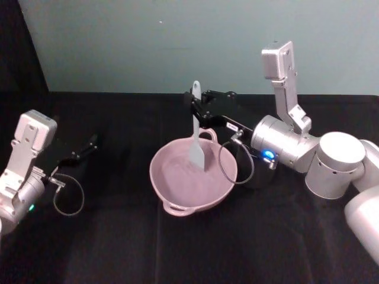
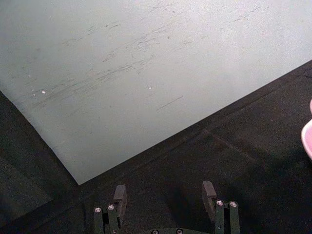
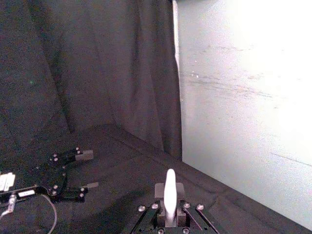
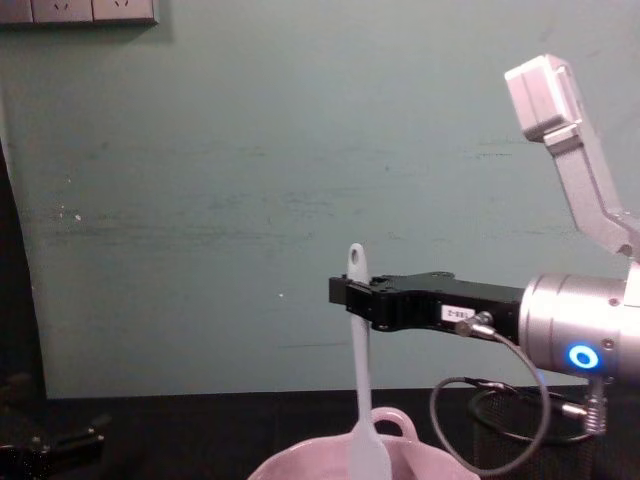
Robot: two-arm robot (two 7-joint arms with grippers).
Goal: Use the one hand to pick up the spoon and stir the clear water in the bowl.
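Spoon point(image 1: 196, 135) stands upright, blade down inside the pink bowl point(image 1: 177, 198), with the right gripper point(image 1: 193, 107) clamped high on its handle. Looks like the stirring step to me. Next move wants smooth circles clear of the rim. Left gripper point(image 1: 89, 145) is parked far left, fingers apart.

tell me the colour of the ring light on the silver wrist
Blue; the glowing ring on the right arm's silver wrist shows best in the chest view.
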